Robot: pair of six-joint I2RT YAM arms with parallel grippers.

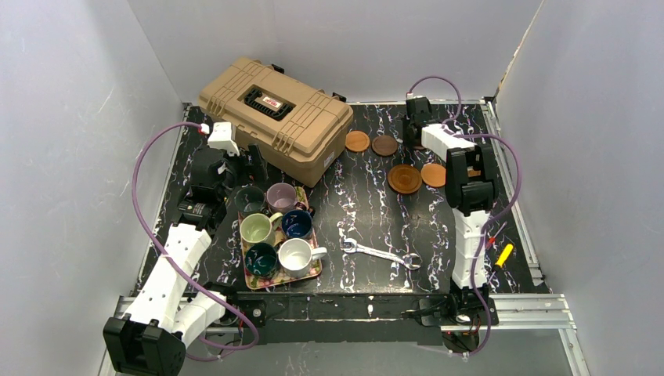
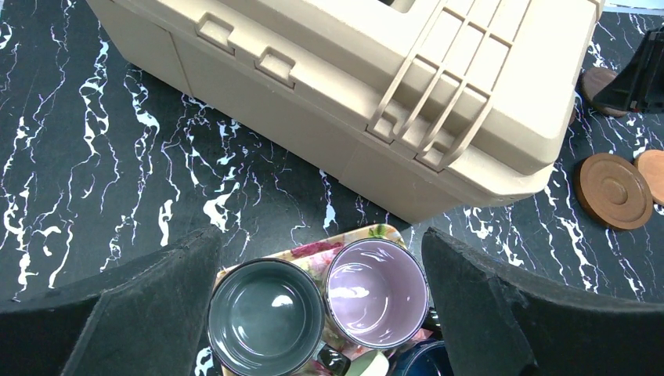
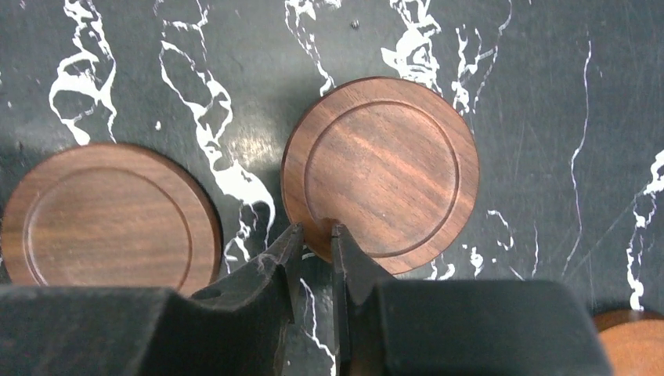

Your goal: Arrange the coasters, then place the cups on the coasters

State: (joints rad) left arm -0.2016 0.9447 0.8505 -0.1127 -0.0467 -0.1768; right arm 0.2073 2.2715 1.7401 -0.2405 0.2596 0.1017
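Two dark coasters lie side by side in the right wrist view: one (image 3: pixel 110 215) at the left and one (image 3: pixel 384 168) in the middle. My right gripper (image 3: pixel 315 229) is slightly open over the near rim of the middle coaster (image 1: pixel 384 145). A large rimmed coaster (image 1: pixel 405 178) and an orange one (image 1: pixel 433 175) lie nearer. Six cups stand on the floral tray (image 1: pixel 316 272): dark green (image 2: pixel 266 317), mauve (image 2: pixel 377 291), yellow-green (image 1: pixel 257 229), navy (image 1: pixel 297 224), teal (image 1: pixel 261 258) and white (image 1: pixel 296 255). My left gripper (image 2: pixel 325 270) hangs open above the dark green and mauve cups.
A tan toolbox (image 1: pixel 274 117) fills the back left, close behind the tray. A silver wrench (image 1: pixel 380 254) lies on the black marbled table near the front middle. A small yellow and red tool (image 1: pixel 502 254) lies beside the right arm's base.
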